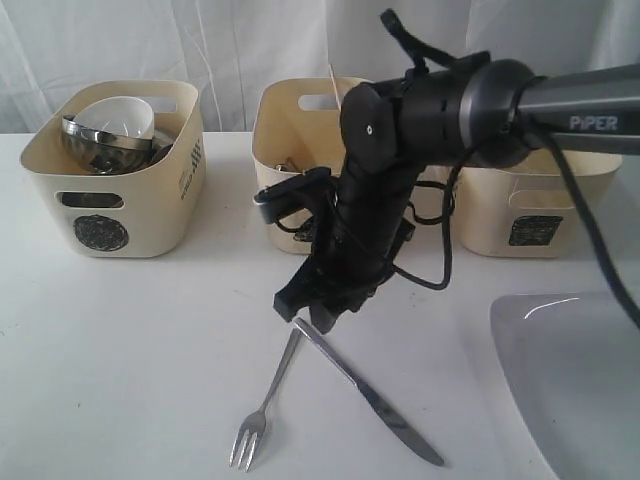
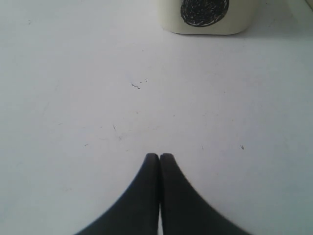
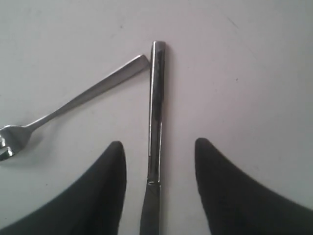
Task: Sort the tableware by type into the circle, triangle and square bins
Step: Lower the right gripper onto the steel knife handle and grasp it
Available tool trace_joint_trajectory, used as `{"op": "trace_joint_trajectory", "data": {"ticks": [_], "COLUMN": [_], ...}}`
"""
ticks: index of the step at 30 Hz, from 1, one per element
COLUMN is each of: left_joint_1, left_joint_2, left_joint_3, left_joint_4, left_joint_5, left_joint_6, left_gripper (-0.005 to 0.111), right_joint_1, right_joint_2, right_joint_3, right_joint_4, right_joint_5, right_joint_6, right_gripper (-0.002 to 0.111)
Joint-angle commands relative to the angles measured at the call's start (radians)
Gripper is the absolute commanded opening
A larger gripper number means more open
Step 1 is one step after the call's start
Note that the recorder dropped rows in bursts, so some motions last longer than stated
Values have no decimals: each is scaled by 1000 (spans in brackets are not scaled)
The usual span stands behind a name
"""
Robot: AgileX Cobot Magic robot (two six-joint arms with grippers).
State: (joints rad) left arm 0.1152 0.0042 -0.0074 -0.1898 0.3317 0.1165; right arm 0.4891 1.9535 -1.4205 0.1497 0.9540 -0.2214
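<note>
White tabletop [image 1: 120, 350] with three cream bins [image 1: 285, 140] along the far edge; steel bowl [image 1: 100, 148] and small white bowl [image 1: 120, 115] piled in the left bin [image 1: 150, 215]. Near centre, knife [image 1: 375, 405] and fork [image 1: 262, 415] lying in a V, handle ends together. Astride the knife handle, right gripper [image 3: 159, 142] spread wide, not clamping. Over bare table, left gripper [image 2: 159, 155] pressed closed. At near right, large grey tray [image 1: 580, 380].

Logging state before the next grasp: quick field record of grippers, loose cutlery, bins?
right gripper: open, jaws either side of the knife handle, not closed on it
left gripper: shut, empty, over bare table
fork: flat on table, handle tip close by the knife's handle end
circle bin: holds steel bowl and white bowl
tray: on table, not binned
</note>
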Motion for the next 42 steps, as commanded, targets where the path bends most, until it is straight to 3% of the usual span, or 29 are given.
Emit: {"op": "trace_joint_trajectory", "data": {"ticks": [1,25,28,30,35,42], "left_joint_1": [2,2,2,2,2,2], "left_joint_2": [-4,-4,-4,-4,-4,-4], "left_joint_3": [7,7,7,7,7,7], "left_joint_4": [-6,-6,-6,-6,-6,-6], "left_joint_5": [9,9,9,9,9,9], "left_joint_6": [4,4,4,4,4,4], "left_gripper": [0,0,0,0,0,0], "right_joint_1": [3,11,23,23,23,23], "right_joint_2": [65,234,275,295,311,309], "right_joint_3": [5,9,32,38,38,36], "right_joint_4": [-16,-8,-34,-49,-49,-47], "right_joint_5": [-15,-15,-128,-157,-183,-159], "right_joint_6": [-10,-8,84,179,174,144], "right_gripper": [45,39,38,29,0,0]}}
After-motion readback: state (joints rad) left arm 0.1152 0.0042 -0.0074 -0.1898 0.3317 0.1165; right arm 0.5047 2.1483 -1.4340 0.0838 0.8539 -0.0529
